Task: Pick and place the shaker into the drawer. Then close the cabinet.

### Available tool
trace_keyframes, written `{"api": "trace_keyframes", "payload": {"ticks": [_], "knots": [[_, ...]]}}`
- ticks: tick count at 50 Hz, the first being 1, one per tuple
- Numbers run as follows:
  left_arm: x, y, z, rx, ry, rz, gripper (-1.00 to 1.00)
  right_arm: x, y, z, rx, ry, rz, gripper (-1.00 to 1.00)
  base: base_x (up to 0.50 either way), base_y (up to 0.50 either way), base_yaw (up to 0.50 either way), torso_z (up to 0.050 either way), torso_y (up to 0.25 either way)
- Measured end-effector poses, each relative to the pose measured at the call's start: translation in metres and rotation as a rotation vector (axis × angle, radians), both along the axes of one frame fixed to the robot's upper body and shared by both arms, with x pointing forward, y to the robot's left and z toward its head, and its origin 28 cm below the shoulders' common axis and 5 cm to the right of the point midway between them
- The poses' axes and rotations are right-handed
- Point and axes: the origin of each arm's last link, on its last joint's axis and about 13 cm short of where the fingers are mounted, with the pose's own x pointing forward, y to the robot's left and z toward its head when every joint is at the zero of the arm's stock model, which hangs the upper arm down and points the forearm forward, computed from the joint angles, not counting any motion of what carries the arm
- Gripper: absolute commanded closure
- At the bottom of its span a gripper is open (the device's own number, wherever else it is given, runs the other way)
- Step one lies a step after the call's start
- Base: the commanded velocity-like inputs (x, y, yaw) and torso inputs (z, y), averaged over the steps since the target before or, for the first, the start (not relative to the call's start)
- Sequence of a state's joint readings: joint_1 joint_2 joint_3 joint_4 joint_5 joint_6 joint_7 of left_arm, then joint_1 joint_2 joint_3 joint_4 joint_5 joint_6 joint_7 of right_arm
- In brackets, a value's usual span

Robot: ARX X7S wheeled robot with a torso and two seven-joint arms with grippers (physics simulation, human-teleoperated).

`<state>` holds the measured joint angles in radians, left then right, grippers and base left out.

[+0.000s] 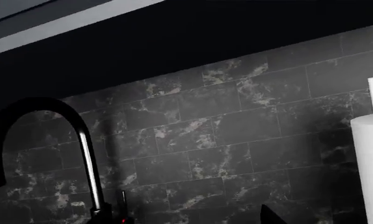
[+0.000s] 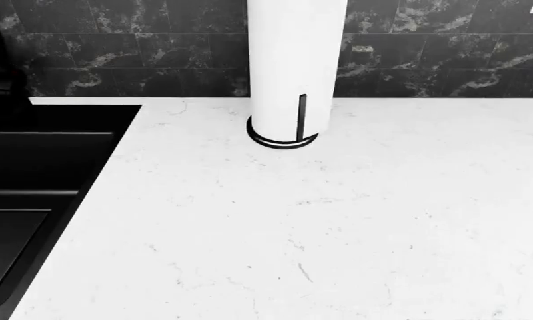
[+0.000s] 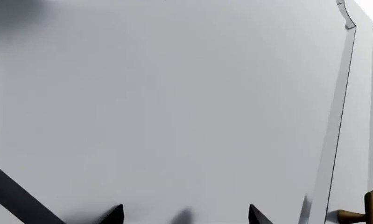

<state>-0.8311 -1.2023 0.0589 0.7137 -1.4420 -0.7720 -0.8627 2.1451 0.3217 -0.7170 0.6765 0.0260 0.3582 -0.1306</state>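
Observation:
The shaker and the drawer are out of view in all three views. Neither gripper shows in the head view. In the left wrist view, my left gripper [image 1: 195,220] shows only dark fingertips [image 1: 270,215] set wide apart with nothing between them, facing the dark marble backsplash [image 1: 236,130]. In the right wrist view, my right gripper [image 3: 185,217] is open and empty, with its two fingertips [image 3: 115,215] far apart, close in front of a plain grey cabinet panel [image 3: 173,102].
A white marble countertop [image 2: 319,227] fills the head view. A black sink [image 2: 35,187] lies at its left, and a paper towel roll [image 2: 295,67] on a black stand is at the back. A black faucet [image 1: 80,140] and the roll [image 1: 368,168] show by the left gripper. A brass handle [image 3: 368,211] sits beside the panel.

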Motion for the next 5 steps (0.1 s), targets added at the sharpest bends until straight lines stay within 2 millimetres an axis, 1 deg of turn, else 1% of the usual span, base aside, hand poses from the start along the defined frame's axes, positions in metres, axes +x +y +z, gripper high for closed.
{"api": "trace_keyframes", "payload": {"ticks": [5], "knots": [[-0.0032, -0.0002, 0.0034, 0.010, -0.002, 0.009, -1.00, 0.0007, 0.0004, -0.0008, -0.005, -0.007, -0.006, -1.00, 0.01, 0.00, 0.00, 0.000, 0.000]]}}
